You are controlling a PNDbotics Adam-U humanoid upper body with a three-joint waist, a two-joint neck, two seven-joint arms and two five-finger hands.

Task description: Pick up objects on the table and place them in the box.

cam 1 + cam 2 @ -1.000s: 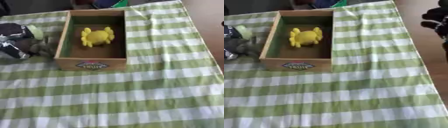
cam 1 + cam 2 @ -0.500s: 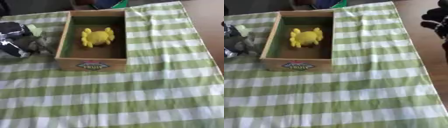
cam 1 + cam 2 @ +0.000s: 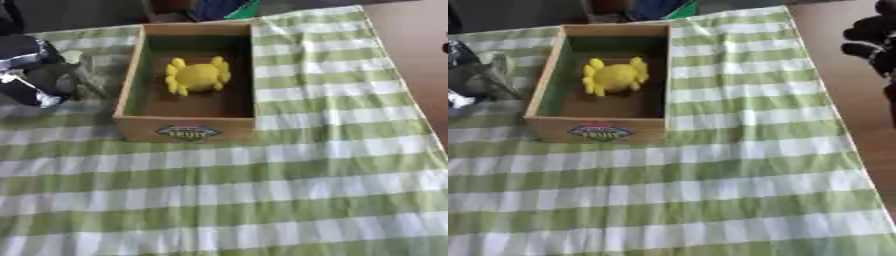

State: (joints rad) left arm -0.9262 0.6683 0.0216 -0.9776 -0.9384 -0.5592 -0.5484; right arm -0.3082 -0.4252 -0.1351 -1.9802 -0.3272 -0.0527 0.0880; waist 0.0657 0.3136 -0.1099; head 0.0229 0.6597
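Note:
A wooden box (image 3: 188, 131) with a fruit label on its front wall stands on the green checked cloth, left of centre. A yellow toy (image 3: 199, 75) with stubby legs lies inside it toward the far end. My left hand (image 3: 31, 67), black and silver, hovers just left of the box. A small pale green thing (image 3: 70, 56) shows at the hand; whether it is held is unclear. My right hand (image 3: 872, 45) hangs at the right edge over the bare brown table, fingers relaxed and holding nothing.
The checked cloth (image 3: 262, 200) covers most of the table. Bare brown wood (image 3: 859, 115) runs along its right side. Dark blue and green items (image 3: 223, 7) sit beyond the box at the far edge.
The left hand has drifted slightly toward the far side beside the box. The whole picture has shifted a little. The right hand has stayed put.

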